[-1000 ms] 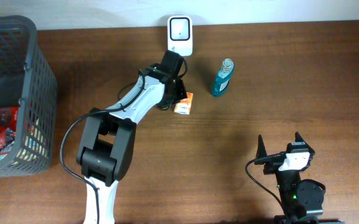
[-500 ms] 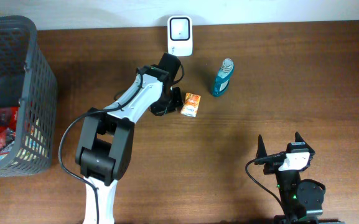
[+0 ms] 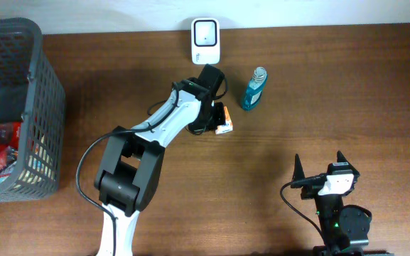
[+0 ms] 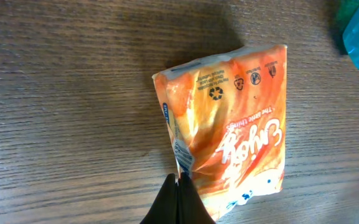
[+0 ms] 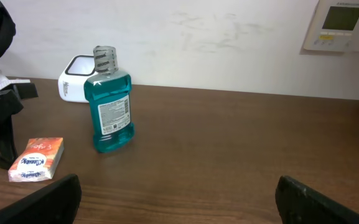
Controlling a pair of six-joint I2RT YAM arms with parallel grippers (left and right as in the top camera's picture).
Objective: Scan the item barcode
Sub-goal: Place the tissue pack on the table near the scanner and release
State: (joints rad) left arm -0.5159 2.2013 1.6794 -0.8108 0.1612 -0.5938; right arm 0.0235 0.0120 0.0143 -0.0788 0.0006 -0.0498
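Observation:
The item, an orange tissue packet, lies flat on the wooden table below the white scanner. My left gripper is shut, its tips pressed together and touching the packet's left edge; nothing shows between them. Any barcode on the packet cannot be made out. At the front right my right gripper stands wide open over bare table, far from the packet.
A teal mouthwash bottle stands just right of the packet and scanner. A grey mesh basket with several packaged items fills the far left. The back wall runs right behind the scanner.
The left gripper, shut throughout, has swung rightward, and the orange packet has slid right with it, closer to the bottle. The right arm has not moved.

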